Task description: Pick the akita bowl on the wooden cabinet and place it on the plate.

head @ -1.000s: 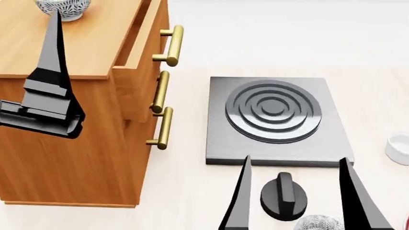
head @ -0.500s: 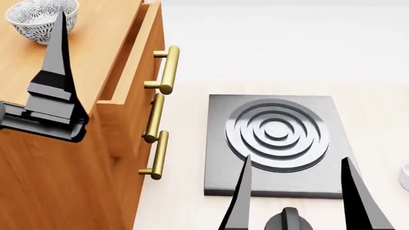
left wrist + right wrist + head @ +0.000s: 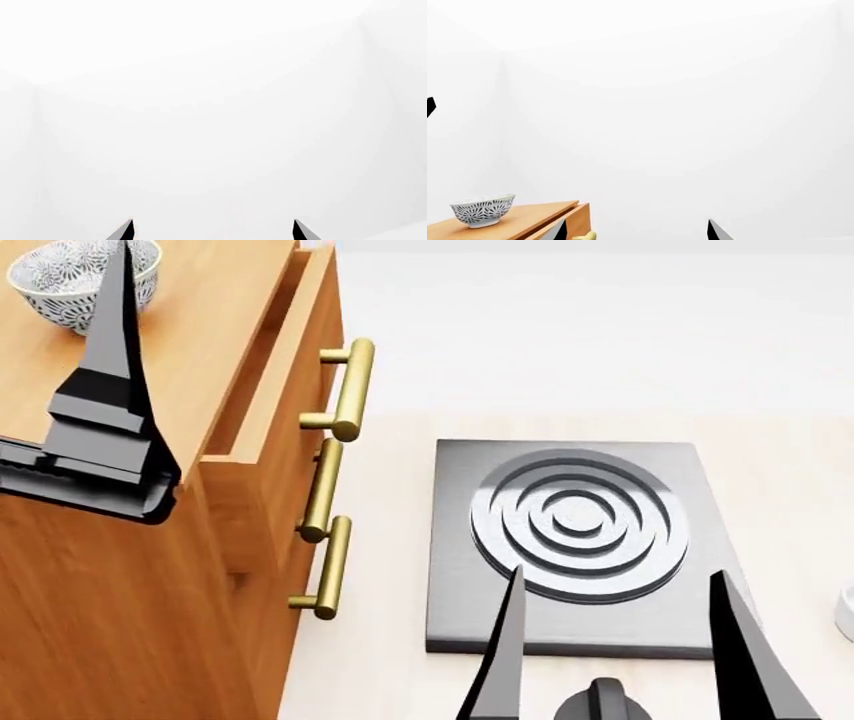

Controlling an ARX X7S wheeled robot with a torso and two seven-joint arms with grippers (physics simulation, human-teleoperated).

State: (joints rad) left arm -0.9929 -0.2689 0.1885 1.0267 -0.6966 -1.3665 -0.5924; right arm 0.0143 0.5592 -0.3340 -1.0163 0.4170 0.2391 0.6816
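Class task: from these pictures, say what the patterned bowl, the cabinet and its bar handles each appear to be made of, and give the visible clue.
The small white bowl with grey-blue lacy pattern looks like glazed ceramic: smooth, with a printed motif. The tall orange-brown cabinet looks like varnished wood, with visible grain streaks. Its gold bar handles look like polished brass, judging by the soft metallic sheen. As renders, all three are guesses.

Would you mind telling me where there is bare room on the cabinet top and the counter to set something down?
The wooden cabinet top is bare between the akita bowl at its far corner and the open drawer edge, though the left gripper hangs over it. The pale strip between the brass handles and the hotplate is free. Near the knob and right gripper, it is crowded.
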